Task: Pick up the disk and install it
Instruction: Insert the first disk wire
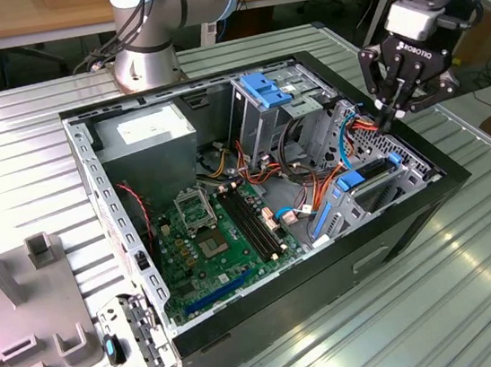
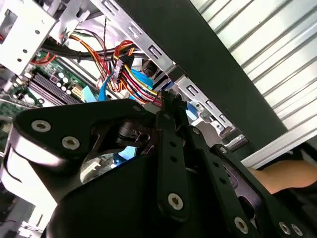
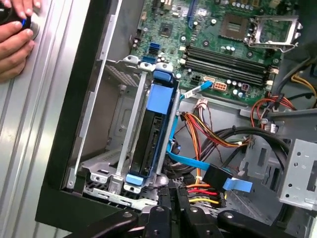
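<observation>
Exterior view first: my pincer [image 1: 388, 119] hangs at the upper corner of the open computer case [image 1: 444, 177] on the exterior view's right, its fingertips drawn together with coloured power wires between them, tips dipped just inside the black rim. The disk [image 1: 371, 187] sits just below them, seated edge-up in the drive bay with its blue carrier rails showing at both ends. In the first wrist view the disk [image 3: 154, 134] stands on edge between the grey bay walls, its blue rail running lengthwise, and my fingertips [image 3: 171, 196] sit just past its near end, apart from it. Coloured power wires [image 3: 213, 139] and a flat blue data cable [image 3: 198, 166] crowd the side toward the motherboard [image 3: 223, 44]; the case wall closes the other side. A person's hand [image 3: 15, 39] rests on the ribbed metal surface [image 1: 424, 305] outside the case.
</observation>
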Robot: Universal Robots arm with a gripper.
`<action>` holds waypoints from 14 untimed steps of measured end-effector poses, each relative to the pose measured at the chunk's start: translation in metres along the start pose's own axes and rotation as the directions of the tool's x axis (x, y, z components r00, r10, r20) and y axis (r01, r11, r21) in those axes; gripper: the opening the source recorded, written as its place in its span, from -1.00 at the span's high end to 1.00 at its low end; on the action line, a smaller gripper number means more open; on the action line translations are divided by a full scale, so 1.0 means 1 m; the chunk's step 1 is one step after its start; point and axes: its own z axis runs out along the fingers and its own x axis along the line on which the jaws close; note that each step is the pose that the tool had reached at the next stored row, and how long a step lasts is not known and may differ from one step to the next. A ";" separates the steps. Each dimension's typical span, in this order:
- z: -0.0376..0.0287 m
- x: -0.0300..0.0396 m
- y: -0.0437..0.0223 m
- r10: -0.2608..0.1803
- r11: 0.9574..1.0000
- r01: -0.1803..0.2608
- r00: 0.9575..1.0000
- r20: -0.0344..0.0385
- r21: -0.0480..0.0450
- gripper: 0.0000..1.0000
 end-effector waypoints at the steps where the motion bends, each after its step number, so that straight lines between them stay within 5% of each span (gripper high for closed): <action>1: 0.0002 0.0000 0.0000 0.015 1.000 -0.015 1.000 0.000 -0.001 0.66; 7: 0.0013 -0.0006 0.0020 0.054 0.999 -0.054 0.999 0.001 -0.002 0.66; 11: 0.0022 -0.0026 0.0101 0.058 0.997 -0.057 0.998 -0.009 0.051 0.66; 14: 0.0025 -0.0031 0.0128 0.059 0.996 -0.058 0.998 -0.011 0.061 0.66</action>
